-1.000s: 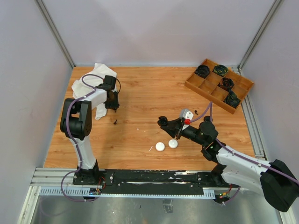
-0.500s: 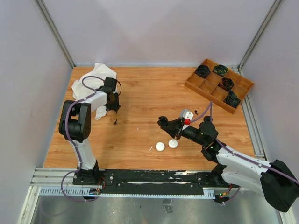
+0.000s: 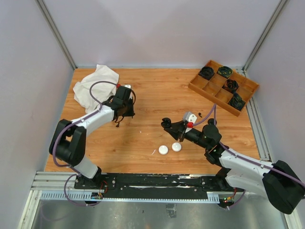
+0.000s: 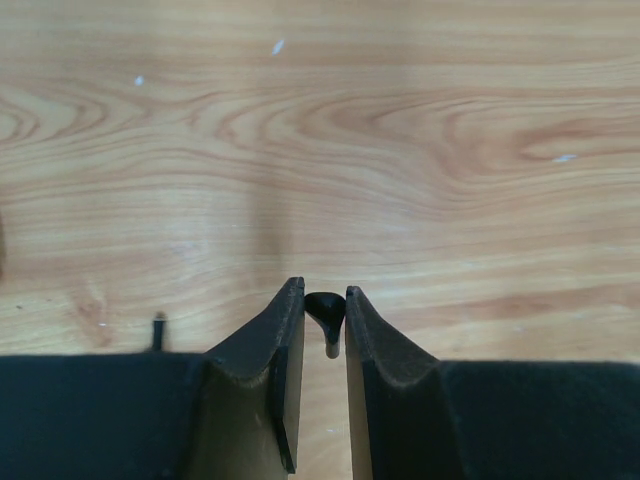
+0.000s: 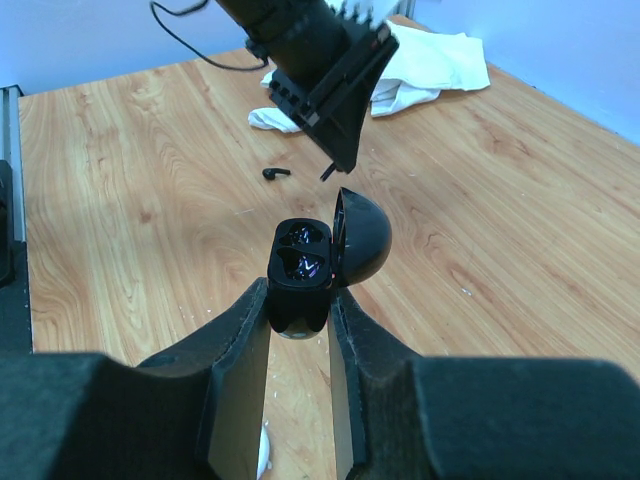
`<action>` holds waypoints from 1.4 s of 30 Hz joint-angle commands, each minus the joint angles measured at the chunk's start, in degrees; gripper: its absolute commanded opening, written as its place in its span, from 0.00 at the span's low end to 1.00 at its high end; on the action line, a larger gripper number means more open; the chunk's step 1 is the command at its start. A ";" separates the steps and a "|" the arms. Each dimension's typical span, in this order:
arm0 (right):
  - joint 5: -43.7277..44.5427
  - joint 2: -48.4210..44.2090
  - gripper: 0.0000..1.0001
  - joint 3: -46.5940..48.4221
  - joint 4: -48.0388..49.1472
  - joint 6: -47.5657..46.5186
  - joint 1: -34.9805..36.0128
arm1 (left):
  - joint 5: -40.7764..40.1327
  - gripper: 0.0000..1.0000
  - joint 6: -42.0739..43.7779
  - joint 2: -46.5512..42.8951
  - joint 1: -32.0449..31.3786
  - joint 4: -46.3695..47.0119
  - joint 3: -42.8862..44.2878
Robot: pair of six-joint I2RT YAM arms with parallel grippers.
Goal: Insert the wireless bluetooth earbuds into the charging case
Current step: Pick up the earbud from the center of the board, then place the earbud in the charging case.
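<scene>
The tiny black comma-shaped plastic earbud [image 4: 325, 312] looks feather-light, stiff and slick, apt to squirt out; best pinched across its bulb, stem free. The left fingers [image 4: 262, 345] are clenched on it above the tabletop [image 4: 400, 150], left of centre. The right fingers [image 5: 232, 335] clamp the open black round charging case [image 5: 300, 268] at centre-right, lid raised.

Wooden table [image 3: 152, 95] bears a white cloth [image 3: 95, 86], divided tray [image 3: 213, 99], two white pucks [image 3: 163, 150] [image 3: 177, 147] and seemingly a black earbud [image 5: 276, 173]
</scene>
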 commanded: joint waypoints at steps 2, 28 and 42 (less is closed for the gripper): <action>1.34 1.69 0.01 -1.31 6.79 -1.10 -0.32 | -3.54 0.16 -3.30 -7.82 -4.71 6.75 -2.17; 4.65 6.97 0.01 -1.69 15.75 -0.96 -0.22 | -16.89 0.09 -1.04 -33.77 -29.17 31.02 -16.84; 3.81 7.94 0.01 -2.19 19.18 1.01 -0.20 | -13.47 0.09 0.22 -30.69 -34.01 40.79 -17.39</action>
